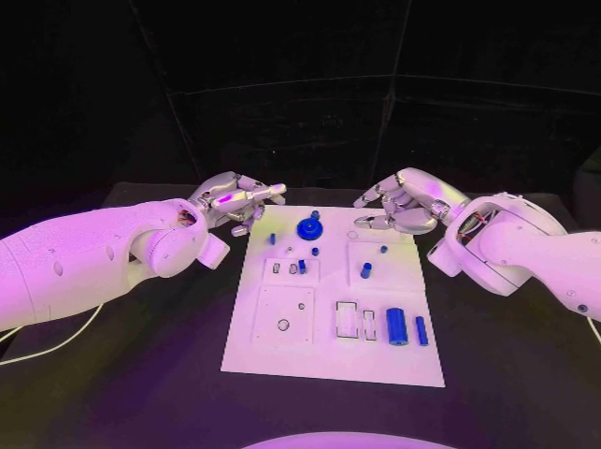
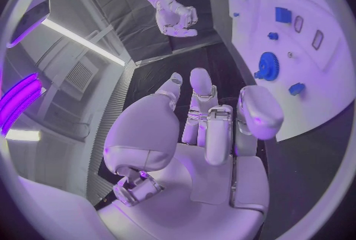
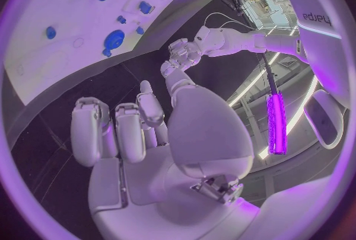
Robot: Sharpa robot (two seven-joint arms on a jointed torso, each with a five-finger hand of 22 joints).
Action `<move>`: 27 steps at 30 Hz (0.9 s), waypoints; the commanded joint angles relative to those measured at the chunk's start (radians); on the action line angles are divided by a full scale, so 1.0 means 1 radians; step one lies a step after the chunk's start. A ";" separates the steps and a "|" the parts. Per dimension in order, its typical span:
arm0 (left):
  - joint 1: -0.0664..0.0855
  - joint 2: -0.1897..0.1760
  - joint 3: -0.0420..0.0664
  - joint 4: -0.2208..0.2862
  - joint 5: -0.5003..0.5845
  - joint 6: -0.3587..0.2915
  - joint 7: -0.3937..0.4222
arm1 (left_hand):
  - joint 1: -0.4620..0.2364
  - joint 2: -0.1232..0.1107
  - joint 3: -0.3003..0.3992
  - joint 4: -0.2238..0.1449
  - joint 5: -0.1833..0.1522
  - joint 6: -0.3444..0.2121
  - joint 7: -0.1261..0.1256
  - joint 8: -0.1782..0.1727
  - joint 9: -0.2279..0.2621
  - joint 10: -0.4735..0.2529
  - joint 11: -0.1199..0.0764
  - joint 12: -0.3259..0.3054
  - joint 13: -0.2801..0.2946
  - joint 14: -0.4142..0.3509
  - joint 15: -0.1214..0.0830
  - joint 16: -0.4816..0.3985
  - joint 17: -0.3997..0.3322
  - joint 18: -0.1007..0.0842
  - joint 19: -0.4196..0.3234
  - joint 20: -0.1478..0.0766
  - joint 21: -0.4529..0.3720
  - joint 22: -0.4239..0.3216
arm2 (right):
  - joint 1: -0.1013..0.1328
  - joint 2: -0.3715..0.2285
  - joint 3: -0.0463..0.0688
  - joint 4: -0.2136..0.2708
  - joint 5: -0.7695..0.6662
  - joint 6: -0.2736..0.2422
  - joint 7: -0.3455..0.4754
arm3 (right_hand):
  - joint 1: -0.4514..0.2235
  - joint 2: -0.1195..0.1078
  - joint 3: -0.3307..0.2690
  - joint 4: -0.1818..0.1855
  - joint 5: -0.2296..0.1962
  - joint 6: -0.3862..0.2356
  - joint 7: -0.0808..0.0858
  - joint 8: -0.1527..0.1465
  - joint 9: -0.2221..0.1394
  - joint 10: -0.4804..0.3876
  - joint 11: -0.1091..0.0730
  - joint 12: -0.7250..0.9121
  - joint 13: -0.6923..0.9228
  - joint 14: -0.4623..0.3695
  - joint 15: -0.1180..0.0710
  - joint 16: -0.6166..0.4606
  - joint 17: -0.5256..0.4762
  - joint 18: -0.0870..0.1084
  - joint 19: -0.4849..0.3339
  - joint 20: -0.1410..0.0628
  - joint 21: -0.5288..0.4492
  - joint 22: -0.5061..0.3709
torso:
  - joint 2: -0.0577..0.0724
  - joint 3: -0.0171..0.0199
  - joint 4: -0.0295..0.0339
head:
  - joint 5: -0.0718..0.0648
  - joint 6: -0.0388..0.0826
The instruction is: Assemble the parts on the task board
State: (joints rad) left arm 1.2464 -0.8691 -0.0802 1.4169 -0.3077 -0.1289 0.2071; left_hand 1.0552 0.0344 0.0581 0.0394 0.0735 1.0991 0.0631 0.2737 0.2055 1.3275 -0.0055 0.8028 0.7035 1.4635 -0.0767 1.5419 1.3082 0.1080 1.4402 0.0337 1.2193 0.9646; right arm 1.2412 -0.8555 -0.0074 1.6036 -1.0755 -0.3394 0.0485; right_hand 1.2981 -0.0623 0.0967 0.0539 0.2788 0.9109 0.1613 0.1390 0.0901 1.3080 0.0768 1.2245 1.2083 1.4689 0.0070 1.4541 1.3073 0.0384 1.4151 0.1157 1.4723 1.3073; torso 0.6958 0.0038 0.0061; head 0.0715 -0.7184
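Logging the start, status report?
Left hand and right hand open, empty, at the board's far end. Blue parts untouched on the white board. Nothing in the way.

Two white robot arms, smooth and rounded in their casings, end in silver many-fingered hands. The left arm [image 1: 71, 267] has a thick shell dotted with small dark recessed holes and a round disc-shaped joint cover at the wrist. The right arm [image 1: 543, 253] is built alike, with thin pale cables trailing from it. The left hand [image 1: 236, 203] and right hand [image 1: 406, 201] have segmented metal fingers with rounded pale tips and smooth, bulging palm covers.
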 commanded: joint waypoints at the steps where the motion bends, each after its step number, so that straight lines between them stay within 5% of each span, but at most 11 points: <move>1: 0.009 0.014 0.000 0.004 -0.236 0.111 -0.308 | -0.023 0.006 -0.045 0.047 -0.005 -0.021 0.003 0.059 0.039 -0.015 -0.004 0.162 0.156 0.101 -0.002 0.015 0.239 -0.012 -0.008 -0.005 0.033 0.043 | 0.007 -0.012 0.001 -0.019 0.098 0.007 0.031 | 0.006 0.001 -0.002 -0.006 0.003 0.005 0.000 0.006 0.001 0.002 -0.002 0.003 0.001 0.052 -0.006 -0.005 0.036 0.012 -0.003 -0.002 -0.005 0.052 | -0.011 0.0041 0.0005 | -0.007 -0.003; 7: 0.027 0.058 -0.007 -0.003 -0.399 0.174 -0.492 | -0.065 0.015 -0.141 0.151 -0.024 -0.052 -0.010 0.161 0.110 -0.008 -0.014 0.284 0.271 0.107 -0.009 0.029 0.263 -0.025 0.011 -0.011 0.100 0.142 | 0.011 -0.026 0.001 -0.046 0.108 -0.001 0.018 | 0.003 0.003 -0.007 -0.004 0.005 0.008 -0.001 0.009 0.002 0.000 -0.003 0.000 -0.003 0.051 -0.007 -0.007 0.033 0.013 -0.005 -0.003 -0.006 0.050 | -0.019 0.0055 0.0068 | -0.012 -0.007; 14: 0.054 0.122 -0.026 -0.026 -0.517 0.191 -0.624 | -0.036 0.015 -0.197 0.196 -0.027 -0.091 -0.016 0.232 0.171 -0.004 -0.019 0.328 0.314 0.107 -0.014 0.029 0.263 -0.031 0.013 -0.017 0.125 0.180 | 0.012 -0.025 0.000 -0.064 0.107 -0.001 -0.006 | 0.001 0.004 -0.009 -0.002 0.005 0.008 -0.001 0.010 0.001 -0.003 -0.003 -0.004 -0.007 0.050 -0.007 -0.010 0.028 0.014 -0.008 -0.003 -0.009 0.044 | -0.025 0.0098 0.0061 | -0.013 -0.013; 27: 0.065 0.203 -0.041 -0.067 -0.575 0.204 -0.684 | 0.015 0.029 -0.250 0.234 -0.026 -0.146 -0.015 0.303 0.233 -0.005 -0.020 0.357 0.338 0.107 -0.012 0.029 0.263 -0.035 0.016 -0.016 0.149 0.218 | 0.012 -0.019 0.000 -0.077 0.094 0.004 -0.040 | -0.002 0.012 -0.015 0.005 0.007 0.003 -0.001 0.011 0.000 -0.013 -0.004 -0.016 -0.019 0.045 -0.008 -0.023 0.007 0.019 -0.024 -0.004 -0.020 0.023 | -0.025 0.0110 0.0071 | -0.006 -0.020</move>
State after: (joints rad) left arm 1.3086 -0.6704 -0.1211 1.3542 -0.8404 0.0509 -0.4387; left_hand 1.0606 0.0629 -0.1872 0.2757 0.0531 0.9591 0.0498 0.5736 0.4380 1.3221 -0.0237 1.1541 1.0401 1.4635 -0.0840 1.5646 1.3079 0.0920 1.4499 0.0172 1.3650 1.1817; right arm 1.2513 -0.8748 -0.0076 1.5266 -0.9790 -0.3389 0.0225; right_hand 1.2935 -0.0583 0.0874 0.0577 0.2787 0.9109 0.1613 0.1433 0.0897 1.3023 0.0712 1.2139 1.1909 1.4651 0.0033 1.4374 1.3073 0.0383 1.3985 0.1102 1.4560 1.3073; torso 0.6706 0.0146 0.0128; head 0.0654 -0.7372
